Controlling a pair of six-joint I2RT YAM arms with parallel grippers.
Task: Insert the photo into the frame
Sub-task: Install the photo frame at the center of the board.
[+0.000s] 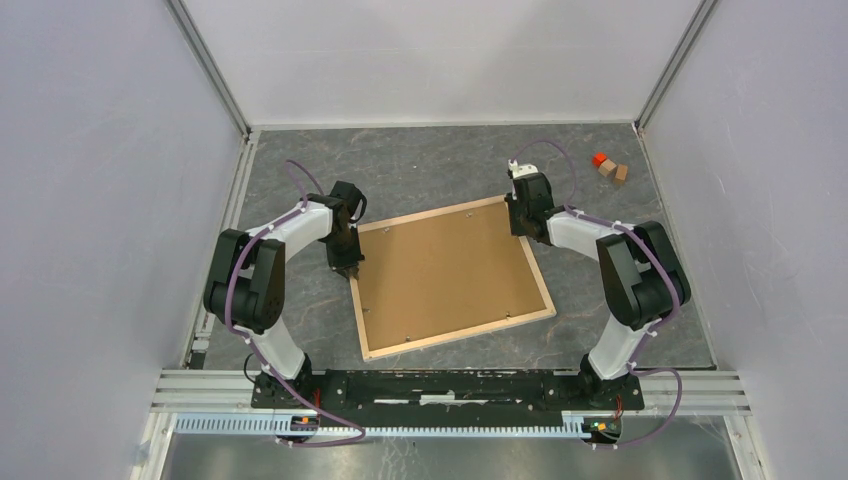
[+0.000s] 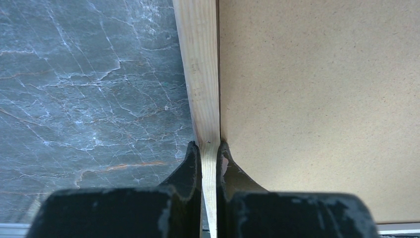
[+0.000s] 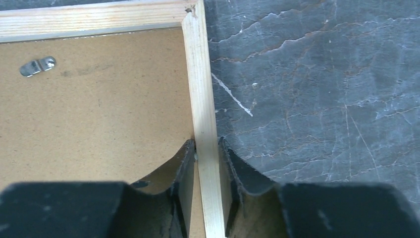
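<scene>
Frame (image 1: 460,335) lies flat, back up, mid-worktop (image 1: 430,165), turned a little off square. Its rails are thin, pale raw wood with straight grain; the far-right corner shows a mitred joint with a small chip at the outer tip.

Board (image 1: 445,270) fills the opening. It is matte brown, fine-speckled like pressed fibre, and sits inside the rails. A small bright metal clip (image 3: 37,65) lies on it near the far rail.

Worktop is dark grey, marble-look, with white veins and a few rusty streaks.

Left fingers (image 1: 347,262) are at the left rail, toward its far end. In the wrist view, these black, scuffed, curved fingers (image 2: 192,163) are clenched almost together. Only a narrow slit between the tips shows a strip of rail (image 2: 200,74). The tips sit around the rail, one on each side; they most likely grip it. Board (image 2: 317,99) is to one side, stone (image 2: 89,89) to the other.

Right fingers (image 1: 522,232) are at the right rail, just near of the far-right corner. In the wrist view, the fingers (image 3: 184,168) are parted and straddle the rail (image 3: 203,99), one over the board (image 3: 99,124), one over the stone (image 3: 317,89). Both are close against the rail's edges; whether they press it cannot be told.

An orange block (image 1: 600,159) and a wood block (image 1: 618,172) touch each other in the far-right corner, well apart from the frame.
</scene>
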